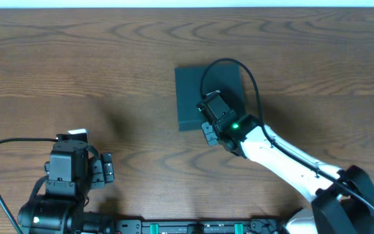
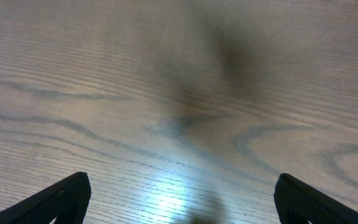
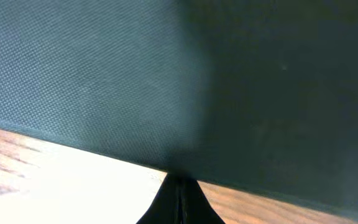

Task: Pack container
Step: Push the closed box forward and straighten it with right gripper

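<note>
Container [image 1: 206, 78] flat on the surface [image 1: 76, 65], a little right of centre. Right gripper [image 3: 180, 198] at its near edge — arm reaching in from the near-right corner. Left gripper [image 2: 182, 202] at near left, over the surface — well apart from the container.

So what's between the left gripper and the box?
Only bare table, per the overhead view; the left gripper and the box stand well apart.

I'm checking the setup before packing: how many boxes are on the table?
1. The container, lid closed, sits right of centre on the table; the right gripper has its shut fingers at the near edge. The arms could hide something small.
</note>
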`<action>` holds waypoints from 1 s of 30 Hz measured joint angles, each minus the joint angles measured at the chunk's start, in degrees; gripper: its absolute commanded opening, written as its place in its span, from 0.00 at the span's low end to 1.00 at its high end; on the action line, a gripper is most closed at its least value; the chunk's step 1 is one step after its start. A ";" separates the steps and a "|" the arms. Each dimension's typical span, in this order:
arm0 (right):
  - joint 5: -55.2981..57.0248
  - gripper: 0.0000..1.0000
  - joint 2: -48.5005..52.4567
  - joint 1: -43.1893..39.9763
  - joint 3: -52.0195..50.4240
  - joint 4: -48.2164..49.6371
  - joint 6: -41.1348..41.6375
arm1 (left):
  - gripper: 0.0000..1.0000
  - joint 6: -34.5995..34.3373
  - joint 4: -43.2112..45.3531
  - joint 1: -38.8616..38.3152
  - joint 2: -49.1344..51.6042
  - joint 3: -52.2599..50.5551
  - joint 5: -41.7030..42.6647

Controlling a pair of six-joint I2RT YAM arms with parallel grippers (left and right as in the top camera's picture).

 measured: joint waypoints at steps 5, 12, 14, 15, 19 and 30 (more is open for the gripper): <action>-0.63 0.01 1.53 -0.28 -0.02 2.93 -0.31 | 0.95 0.00 0.00 0.00 0.00 0.00 0.00; -0.87 0.01 2.01 -0.59 -0.02 7.74 -0.68 | 0.95 0.00 0.00 0.00 0.00 0.00 0.00; -1.01 0.01 2.21 -0.59 -0.02 8.37 -0.76 | 0.95 0.00 0.00 0.00 0.00 0.00 0.00; -1.18 0.01 2.34 -0.59 -0.02 8.52 -0.76 | 0.95 0.00 0.00 0.00 0.00 0.00 0.00; -1.95 0.01 2.64 -0.59 -0.02 9.09 -0.79 | 0.95 0.00 0.00 0.00 0.00 0.00 -0.02; -2.12 0.01 3.74 -1.11 0.33 13.09 -2.08 | 0.95 0.00 0.00 0.00 0.00 0.00 0.00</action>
